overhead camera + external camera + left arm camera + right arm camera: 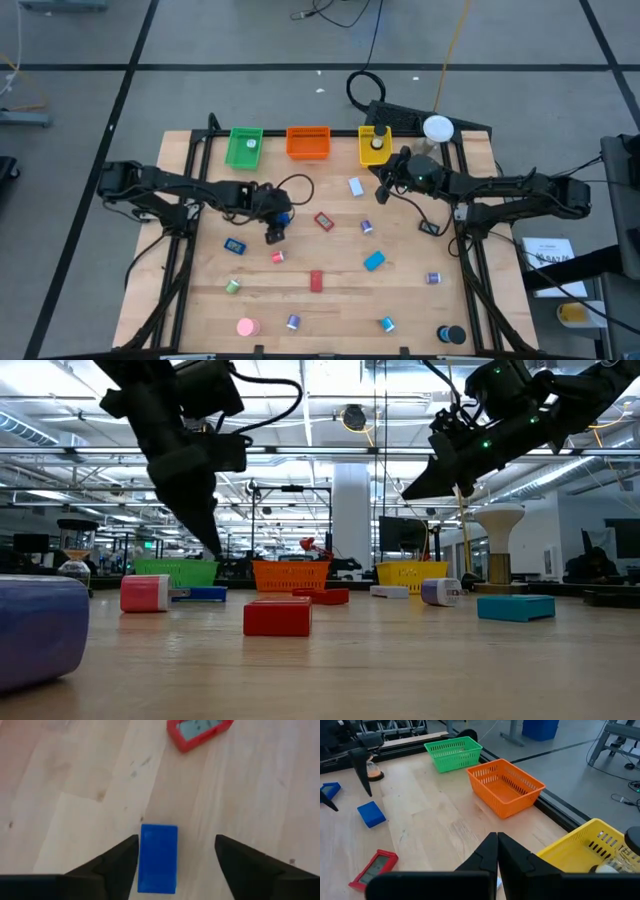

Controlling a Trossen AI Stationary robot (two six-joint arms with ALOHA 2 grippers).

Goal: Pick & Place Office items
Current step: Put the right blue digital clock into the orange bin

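Observation:
Small office items lie scattered flat on the wooden table. My left gripper [275, 228] is open and points down above a blue block [158, 858], with a finger standing on each side of it. In the low view its tips [216, 552] hang clear above the tabletop. A red flat item [199, 731] lies just beyond the block. My right gripper [497, 851] is shut and empty. It hovers at the table's far right, just near of the yellow tray [374, 146].
Green tray [244, 147], orange tray [308, 142] and the yellow tray line the far edge, beside a large hourglass-shaped item with a flat white top. A red block [316, 281], a light-blue block [374, 261], a pink cylinder [246, 326] and several small rolls lie across the near half.

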